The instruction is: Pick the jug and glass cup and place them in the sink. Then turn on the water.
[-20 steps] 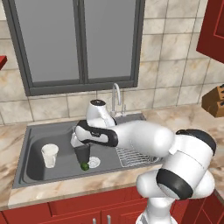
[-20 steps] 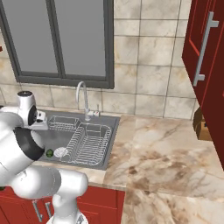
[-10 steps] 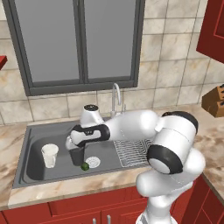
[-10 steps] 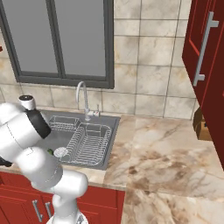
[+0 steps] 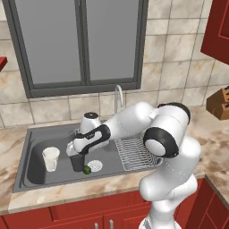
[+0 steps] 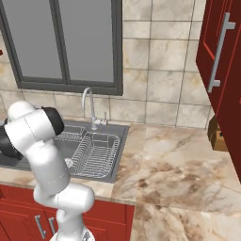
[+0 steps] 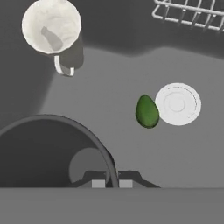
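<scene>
So compared with a second back, the arm's upper joints have risen in the left base view, and the glass cup (image 5: 77,162) is now slightly lower inside the left basin of the sink (image 5: 27,176), where it already was. Going left to right in that frame: the jug (image 5: 50,159) stands upright at centre left on the basin floor, the dark cup is just beside it, then a small green fruit (image 5: 86,169) and the white drain (image 5: 95,165), then the wire rack (image 5: 134,153) with the tap (image 5: 118,96) behind. The pincer (image 5: 73,150) is pinched narrow on the cup's rim; in the hand view one tip sits either side of the rim at the bottom edge.

Looks like both vessels are basically delivered, so what's left is letting go of the cup and going for the water.

Hard to tell: whether the cup's base is actually touching the basin floor or hovering just above it. In the right base view the robot's own body blocks the left basin.
</scene>
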You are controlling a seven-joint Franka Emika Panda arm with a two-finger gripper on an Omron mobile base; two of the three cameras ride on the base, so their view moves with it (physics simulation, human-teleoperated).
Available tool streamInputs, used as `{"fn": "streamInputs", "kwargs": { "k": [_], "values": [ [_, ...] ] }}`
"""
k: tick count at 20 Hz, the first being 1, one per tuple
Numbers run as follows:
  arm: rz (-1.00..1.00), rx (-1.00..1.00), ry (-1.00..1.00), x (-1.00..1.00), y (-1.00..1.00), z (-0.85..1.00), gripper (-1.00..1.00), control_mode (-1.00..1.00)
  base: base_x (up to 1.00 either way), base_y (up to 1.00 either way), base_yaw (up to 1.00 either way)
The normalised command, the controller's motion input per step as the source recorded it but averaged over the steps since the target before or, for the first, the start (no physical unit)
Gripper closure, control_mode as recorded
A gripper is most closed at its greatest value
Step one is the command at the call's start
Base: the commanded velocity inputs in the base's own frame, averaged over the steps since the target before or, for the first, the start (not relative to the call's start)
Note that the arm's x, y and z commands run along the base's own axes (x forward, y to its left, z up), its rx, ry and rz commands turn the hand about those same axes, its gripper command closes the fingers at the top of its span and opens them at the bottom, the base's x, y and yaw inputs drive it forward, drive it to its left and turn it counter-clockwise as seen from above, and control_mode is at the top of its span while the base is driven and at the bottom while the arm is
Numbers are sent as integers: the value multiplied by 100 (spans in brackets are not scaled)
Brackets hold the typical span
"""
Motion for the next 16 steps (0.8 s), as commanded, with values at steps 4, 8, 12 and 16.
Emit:
{"fn": "streamInputs", "kwargs": {
  "k": [4, 8, 12, 16],
  "values": [
    [0, 0, 0, 21, 11, -36, 100, -100, 0, 0, 0],
    [0, 0, 0, 28, 17, -31, 100, -100, 0, 0, 0],
    [0, 0, 0, 36, 24, -28, 100, -100, 0, 0, 0],
    [0, 0, 0, 37, 25, -29, 100, -100, 0, 0, 0]
  ]
}}
